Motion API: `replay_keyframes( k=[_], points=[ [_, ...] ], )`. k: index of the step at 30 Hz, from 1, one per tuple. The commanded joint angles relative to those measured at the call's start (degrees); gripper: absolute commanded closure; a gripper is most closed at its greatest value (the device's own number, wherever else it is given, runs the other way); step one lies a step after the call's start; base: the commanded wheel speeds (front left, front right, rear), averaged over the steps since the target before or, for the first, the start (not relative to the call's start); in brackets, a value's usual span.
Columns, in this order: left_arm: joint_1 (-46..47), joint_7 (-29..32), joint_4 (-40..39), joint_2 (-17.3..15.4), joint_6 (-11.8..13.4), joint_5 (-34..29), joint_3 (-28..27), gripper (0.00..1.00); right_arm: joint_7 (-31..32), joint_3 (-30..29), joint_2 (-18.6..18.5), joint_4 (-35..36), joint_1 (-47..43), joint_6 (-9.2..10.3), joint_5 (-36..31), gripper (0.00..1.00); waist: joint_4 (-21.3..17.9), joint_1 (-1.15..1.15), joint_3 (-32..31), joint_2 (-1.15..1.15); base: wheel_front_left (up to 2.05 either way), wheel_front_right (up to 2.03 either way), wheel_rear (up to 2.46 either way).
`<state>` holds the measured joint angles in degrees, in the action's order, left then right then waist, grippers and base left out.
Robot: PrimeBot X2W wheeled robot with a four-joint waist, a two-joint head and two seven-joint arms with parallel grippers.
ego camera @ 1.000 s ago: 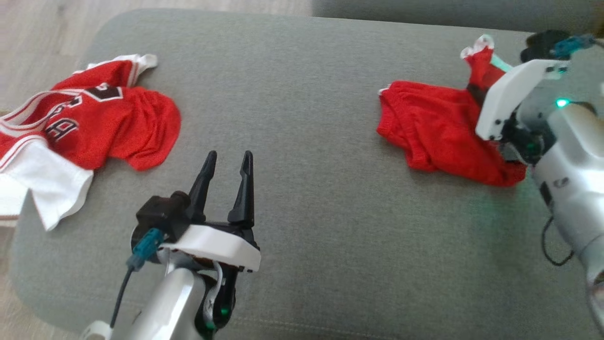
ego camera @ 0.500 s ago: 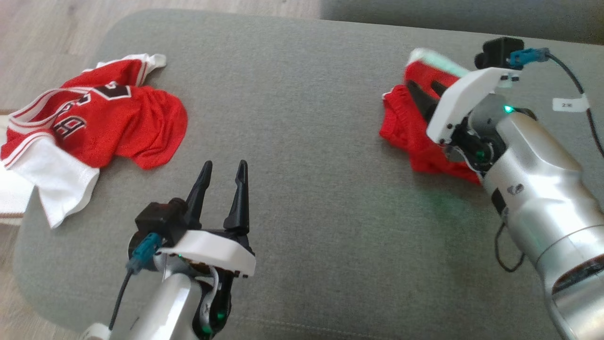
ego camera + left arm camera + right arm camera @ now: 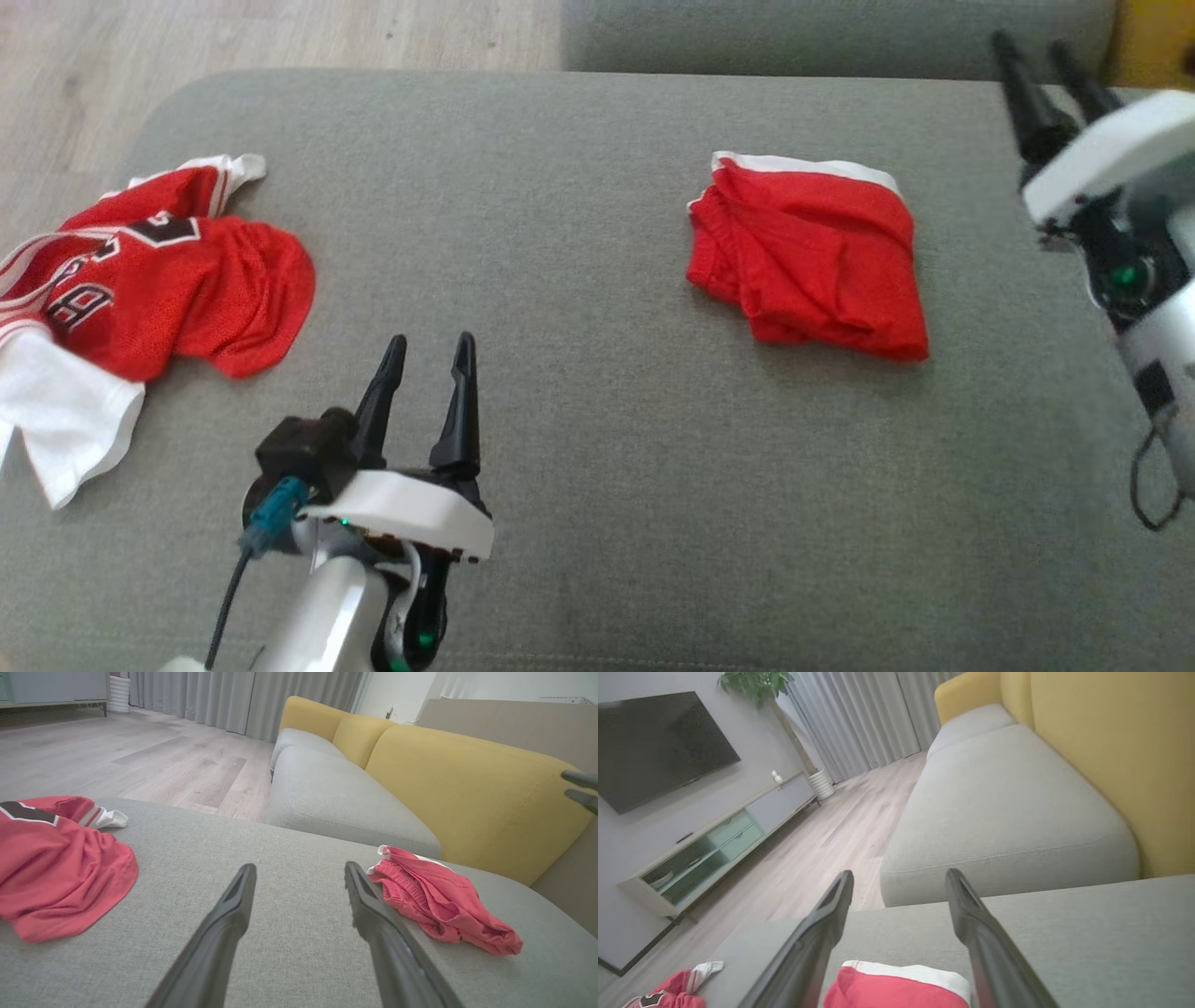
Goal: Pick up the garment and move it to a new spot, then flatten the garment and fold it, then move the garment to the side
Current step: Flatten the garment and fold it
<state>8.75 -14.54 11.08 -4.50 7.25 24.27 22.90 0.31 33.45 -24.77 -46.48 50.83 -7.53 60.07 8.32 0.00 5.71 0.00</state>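
Folded garment (image 3: 812, 252) lies left of right gripper (image 3: 1030, 42).

Two garments are carried by a grey fabric seat cushion (image 3: 579, 233) with rounded corners. A folded red garment (image 3: 812, 257), edged in white along its far side, is laid flat toward the right of the surface. A crumpled red jersey (image 3: 159, 280) with white trim is spread at the left border, well apart from it.
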Motion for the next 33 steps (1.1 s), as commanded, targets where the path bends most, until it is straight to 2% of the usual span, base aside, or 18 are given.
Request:
replay_keyframes(
  k=[1,4,9,10,11,12,23,30,33],
  points=[
    [1.1,-0.5,-2.2,0.1,-0.1,-0.5,-2.7,0.0,-1.4,0.4,0.0,1.9,-1.8,0.04,-0.5,0.0,-0.5,0.0,-0.2,0.0,0.0,0.0,0.0],
    [0.6,-0.5,-2.4,0.1,-0.3,-0.6,-3.3,0.0,-5.1,-0.2,-1.5,1.7,-4.5,0.04,-1.8,0.0,-1.1,0.0,-0.2,0.0,0.0,0.0,0.0],
    [0.7,-0.5,-2.3,0.4,-0.9,-0.9,-3.3,0.0,-5.4,-0.9,0.0,-2.5,-7.5,0.04,-2.1,0.0,-1.3,0.0,0.2,0.0,0.0,0.0,0.0],
    [1.0,-0.5,-2.2,0.4,-1.0,-0.9,-3.1,0.0,-5.1,-0.9,0.5,-3.8,-7.5,0.04,-2.2,0.19,-1.0,0.0,0.4,0.0,0.0,0.0,0.0],
    [1.2,-0.5,-2.1,0.5,-1.2,-1.0,-2.9,0.0,-4.7,-0.9,1.1,-5.2,-7.4,0.04,-2.3,0.62,-0.6,0.0,0.6,0.0,0.0,0.0,0.0],
    [1.5,-0.5,-2.0,0.6,-1.3,-1.0,-2.8,0.0,-4.1,-0.9,1.8,-6.3,-7.1,0.04,-2.3,1.0,-0.2,0.0,0.9,0.0,0.0,0.0,0.0],
    [2.3,-0.5,-1.0,1.0,-1.3,-1.2,-2.8,0.0,5.7,3.3,9.7,-14.7,-5.2,0.04,-2.1,1.0,5.4,0.0,2.8,0.0,0.0,0.0,0.0],
    [1.6,-0.5,-0.9,1.2,-1.3,-1.2,-3.4,0.0,6.2,7.2,14.9,-8.7,-7.9,0.04,-0.3,1.0,6.1,0.0,2.3,0.0,0.0,0.0,0.0],
    [1.3,-0.5,-0.7,1.2,-1.3,-1.2,-3.7,0.0,6.6,10.4,16.7,-2.6,-10.1,0.04,1.5,1.0,5.2,0.0,1.6,0.0,0.0,0.0,0.0]
  ],
)
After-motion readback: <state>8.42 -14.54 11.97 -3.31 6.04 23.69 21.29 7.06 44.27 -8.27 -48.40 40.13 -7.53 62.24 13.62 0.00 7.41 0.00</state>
